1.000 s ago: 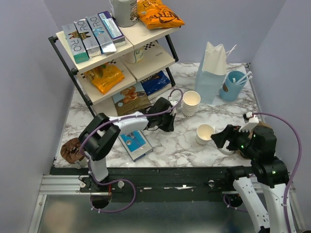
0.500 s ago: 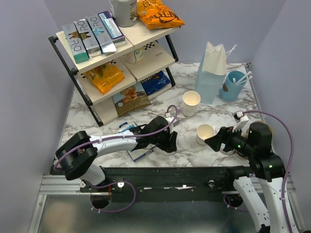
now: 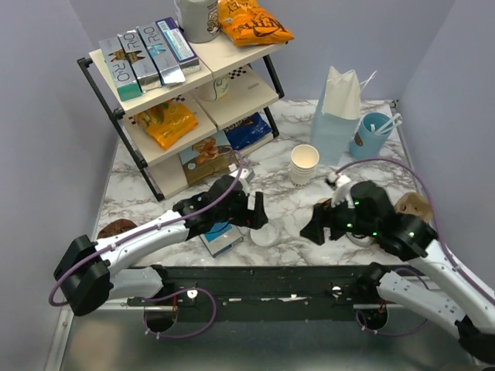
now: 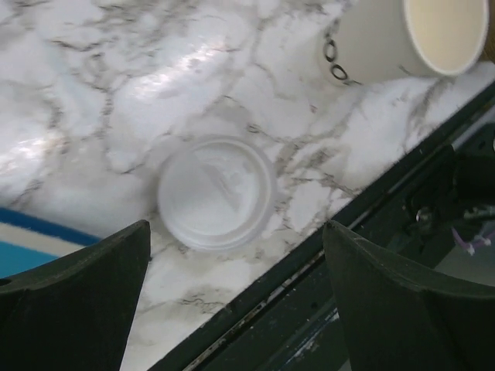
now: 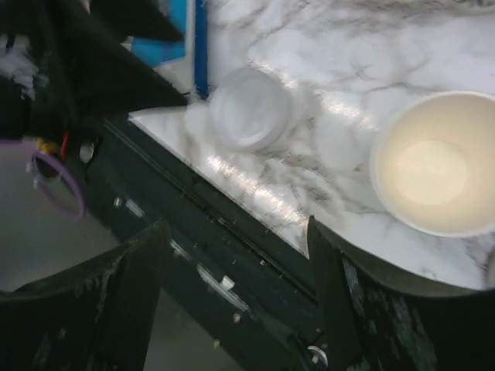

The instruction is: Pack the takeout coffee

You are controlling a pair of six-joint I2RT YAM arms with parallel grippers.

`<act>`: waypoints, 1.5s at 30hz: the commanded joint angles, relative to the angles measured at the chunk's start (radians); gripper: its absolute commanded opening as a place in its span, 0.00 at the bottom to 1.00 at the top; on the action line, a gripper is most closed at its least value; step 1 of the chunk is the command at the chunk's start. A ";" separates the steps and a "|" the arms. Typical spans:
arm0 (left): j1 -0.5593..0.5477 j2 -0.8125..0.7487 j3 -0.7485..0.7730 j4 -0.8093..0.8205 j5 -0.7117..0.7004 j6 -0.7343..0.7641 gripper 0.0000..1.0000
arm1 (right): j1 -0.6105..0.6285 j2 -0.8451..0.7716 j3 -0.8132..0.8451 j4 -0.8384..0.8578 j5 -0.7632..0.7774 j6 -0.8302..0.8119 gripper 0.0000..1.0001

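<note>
Glossy marble-look tabletop point(image 4: 93, 62), smooth white plastic lid point(image 4: 216, 193), matt cream paper cup point(image 4: 402, 35).

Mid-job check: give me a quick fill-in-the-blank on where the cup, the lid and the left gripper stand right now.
1. The single paper cup stands on the marble with no ____ on it.
2. The left gripper hovers over the white lid with its jaws ____.
3. The stack of cups stands next to the light-blue paper ____.

Missing words: lid; open; bag.
</note>
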 commanded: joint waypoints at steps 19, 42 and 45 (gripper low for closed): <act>0.205 0.182 -0.080 0.110 0.208 0.017 0.62 | 0.354 0.698 0.181 0.105 0.544 0.533 0.59; 0.205 0.251 -0.094 0.128 0.263 0.081 0.35 | 0.362 0.946 0.264 0.028 0.488 0.578 0.42; 0.203 0.262 -0.096 0.138 0.273 0.083 0.34 | 0.362 0.948 0.256 0.039 0.471 0.575 0.42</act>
